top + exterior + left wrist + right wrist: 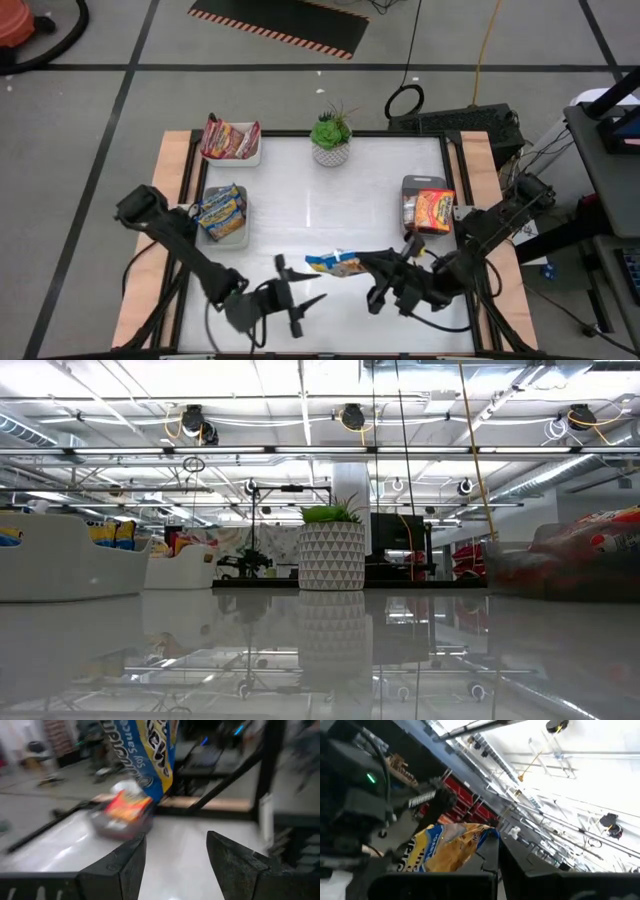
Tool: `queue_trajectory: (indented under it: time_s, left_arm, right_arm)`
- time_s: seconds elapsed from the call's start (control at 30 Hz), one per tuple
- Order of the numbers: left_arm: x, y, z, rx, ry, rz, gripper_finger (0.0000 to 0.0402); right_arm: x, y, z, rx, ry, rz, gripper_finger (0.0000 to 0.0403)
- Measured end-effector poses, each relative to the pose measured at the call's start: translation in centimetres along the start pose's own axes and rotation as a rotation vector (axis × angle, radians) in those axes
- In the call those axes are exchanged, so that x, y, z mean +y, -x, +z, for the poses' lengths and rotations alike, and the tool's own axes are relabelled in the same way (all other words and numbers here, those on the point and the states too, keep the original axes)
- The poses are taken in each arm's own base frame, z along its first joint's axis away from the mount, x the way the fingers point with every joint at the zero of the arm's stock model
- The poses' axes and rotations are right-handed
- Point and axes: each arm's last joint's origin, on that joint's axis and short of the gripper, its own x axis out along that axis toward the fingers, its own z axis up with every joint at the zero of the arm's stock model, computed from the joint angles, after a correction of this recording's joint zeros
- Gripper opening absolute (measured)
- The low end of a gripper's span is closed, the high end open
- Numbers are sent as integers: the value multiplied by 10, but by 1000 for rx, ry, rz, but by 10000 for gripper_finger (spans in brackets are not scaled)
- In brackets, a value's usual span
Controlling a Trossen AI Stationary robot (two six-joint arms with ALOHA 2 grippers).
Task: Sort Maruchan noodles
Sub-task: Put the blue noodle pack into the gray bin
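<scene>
Sorting well under way at the table: your right gripper (368,266) is clamped on one edge of a blue-and-yellow packet (335,263), holding it clear of the tabletop near the front edge, as the right wrist view shows the crinkled packet (445,852) pinched at its fingers.

Just across the packet from that gripper waits your left gripper (297,296), fingers (117,867) spread and holding nothing, the packet (145,755) hanging just ahead of them.

Behind your left gripper, a white tray (235,237) already holds blue-and-yellow packets (220,208); farther back, a second white tray (250,157) holds dark red packets (228,140).

Behind your right gripper, a grey tray (412,185) carries an orange-red packet (433,210).

By the look of it, this lifted packet is the last one loose; what remains is getting it into the tray with its blue-and-yellow fellows.
</scene>
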Motion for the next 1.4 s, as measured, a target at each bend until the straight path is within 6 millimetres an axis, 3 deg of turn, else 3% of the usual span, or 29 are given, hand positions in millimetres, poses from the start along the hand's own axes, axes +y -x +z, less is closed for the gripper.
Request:
queue_trajectory:
  time_s: [0.13, 0.37, 0.47, 0.63, 0.93, 1.4]
  left_arm:
    - [10, -21, -18, -145, 128, -153, 214]
    - [48, -40, -53, -263, 266, -181, 214]
    - [59, -40, -50, -360, 297, -249, 214]
    - [60, -36, -41, -470, 218, -299, 214]
    - [72, -50, -34, -509, 231, -347, 214]
    - [69, -48, -32, -562, 135, -447, 214]
  right_arm:
    - [0, 5, 4, -16, 12, 0, 0]
    - [-1, 7, 6, -20, 17, -7, 0]
    - [-2, 8, 6, 0, 21, -20, 0]
    - [-3, 5, 4, 24, 32, -31, 0]
    - [-1, -4, -1, -23, -2, 1, 0]
    - [0, -11, -7, -14, -2, 12, 0]
